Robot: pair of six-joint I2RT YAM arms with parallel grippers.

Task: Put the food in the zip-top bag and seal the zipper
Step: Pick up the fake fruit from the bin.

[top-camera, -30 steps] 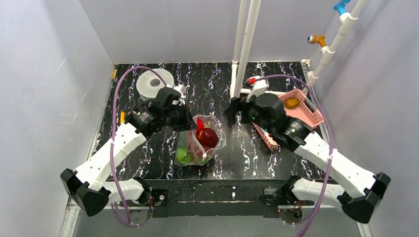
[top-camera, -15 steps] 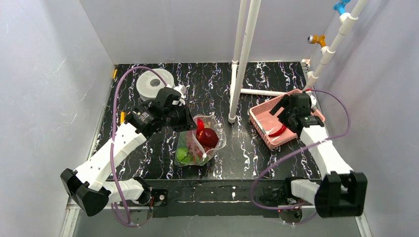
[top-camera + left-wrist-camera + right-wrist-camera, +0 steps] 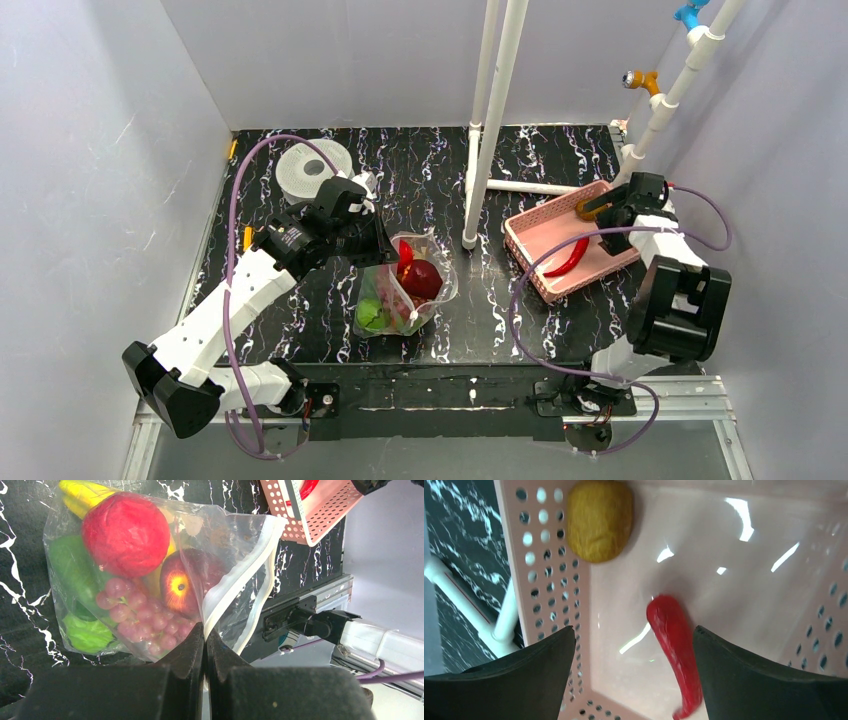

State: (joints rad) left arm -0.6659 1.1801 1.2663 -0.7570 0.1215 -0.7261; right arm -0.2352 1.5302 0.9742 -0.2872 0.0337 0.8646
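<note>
On the black marbled table (image 3: 420, 180), the left gripper (image 3: 205, 645) clenched the mouth edge of the zip-top bag (image 3: 235, 545), fruit (image 3: 125, 532) inside, while the right gripper (image 3: 633, 632) hung spread wide over the red chili (image 3: 674, 640) in the pink basket (image 3: 544, 570), where that slick curved pepper might squirt from closing jaws.

We are seeing a pink basket (image 3: 540, 236) lying directly beneath the right gripper (image 3: 634, 632), a white pipe frame (image 3: 490, 120) standing off to its left, and a grey-white spool (image 3: 312, 170) sitting near the left gripper (image 3: 204, 635) on the marbled table (image 3: 420, 170).
</note>
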